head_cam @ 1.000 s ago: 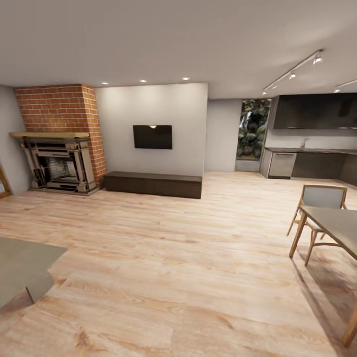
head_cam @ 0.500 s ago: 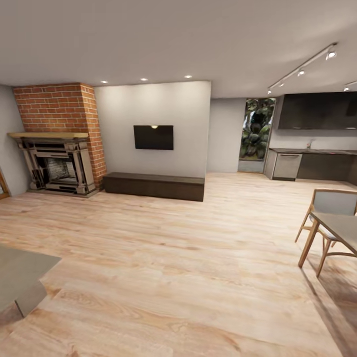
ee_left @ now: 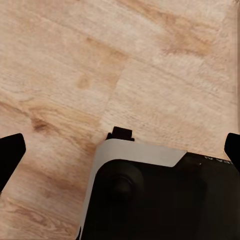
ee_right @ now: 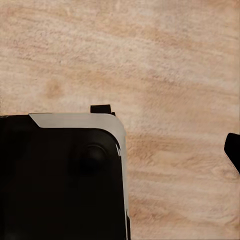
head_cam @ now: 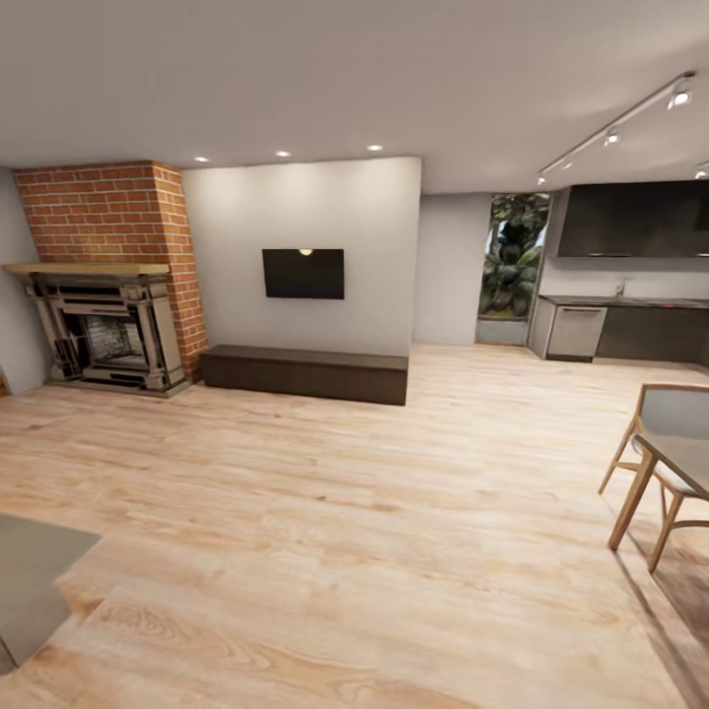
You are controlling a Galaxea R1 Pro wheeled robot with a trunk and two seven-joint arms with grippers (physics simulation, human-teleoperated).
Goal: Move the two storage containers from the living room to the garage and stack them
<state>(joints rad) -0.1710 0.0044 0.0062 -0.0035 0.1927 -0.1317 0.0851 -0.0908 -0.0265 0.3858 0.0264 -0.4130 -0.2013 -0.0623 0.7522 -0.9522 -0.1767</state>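
Observation:
The storage containers are out of view, and so is the garage. I am in the living room, over its light wood plank floor [head_cam: 374,532]. In the left wrist view my left gripper [ee_left: 120,149] is open. Its two dark fingertips [ee_left: 10,150] stand at opposite edges of that view, with only wood floor and my dark base [ee_left: 150,200] between them. In the right wrist view one fingertip [ee_right: 233,150] of my right gripper [ee_right: 120,152] sits far out at the edge. The other blends into my dark base [ee_right: 60,175]. Nothing is held.
A brick fireplace [head_cam: 103,286] stands at the far left. A low dark bench [head_cam: 305,372] sits under a wall TV [head_cam: 303,273]. A dining table [head_cam: 684,463] and chair [head_cam: 670,418] are at the right. A grey table corner [head_cam: 30,571] is at the lower left, and a kitchen [head_cam: 620,295] at the back right.
The whole head view has shifted: the grey table slid off to the lower left and the dining table and chair to the right, so the camera has moved forward.

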